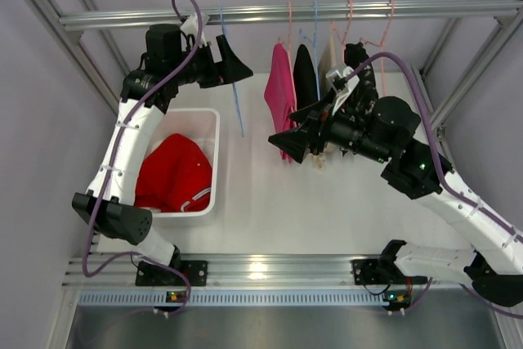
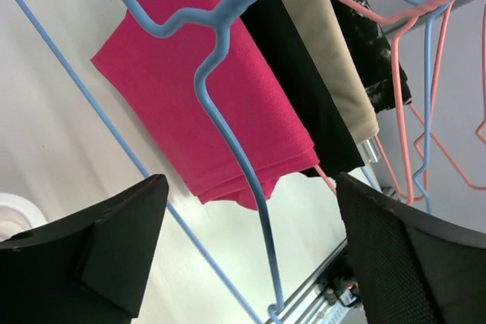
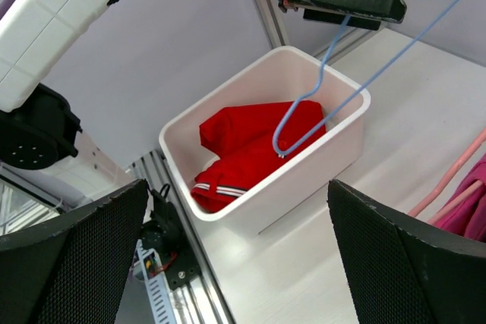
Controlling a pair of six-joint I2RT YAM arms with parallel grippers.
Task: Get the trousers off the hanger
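Trousers (image 1: 173, 174) lie off hanger (image 1: 236, 104), in white bin (image 1: 216, 161). Left gripper (image 1: 222, 51) gapes wide, bare wire btwn fingers, ungripped; right gripper (image 1: 290, 130) spread, empty. Removal looks done; next: back 2 arms off.

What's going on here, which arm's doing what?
The trousers lie bunched in the white bin, off the hanger, which hangs bare from the rail. The left hand is up at the hanger, open around its wire, not clamped on it. The right hand is open and empty, held beside the pink garment on the rail. The removal looks done.
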